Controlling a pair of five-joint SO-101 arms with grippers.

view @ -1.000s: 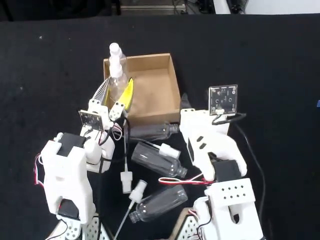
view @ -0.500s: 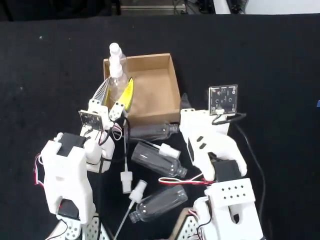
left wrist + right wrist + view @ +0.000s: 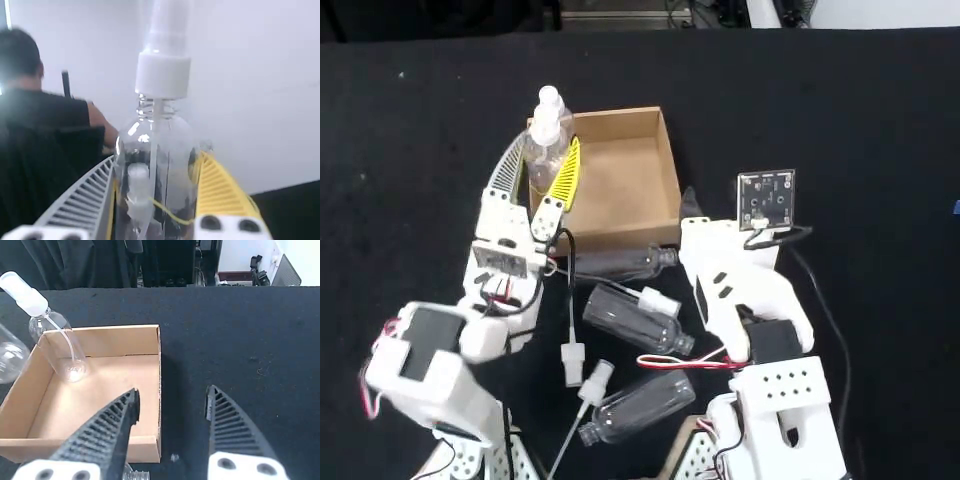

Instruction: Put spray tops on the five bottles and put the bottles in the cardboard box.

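One capped bottle [image 3: 544, 135] is pinched upright in the left gripper [image 3: 548, 150] at the box's [image 3: 672, 180] far left corner; three uncapped bottles [image 3: 632, 320] lie just outside the box's near wall, with loose spray tops [image 3: 572, 360] among them; the right gripper [image 3: 170, 405] hovers just right of the box's near right corner, its fingers spread.

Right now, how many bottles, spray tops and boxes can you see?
Bottles: 5, the held bottle between the left fingers, a capped one standing in the box, and three lying bottles on the table.
Spray tops: 5, a fitted top on the held bottle, another on the bottle in the box, and three loose tops.
Cardboard box: 1.
Total: 11.
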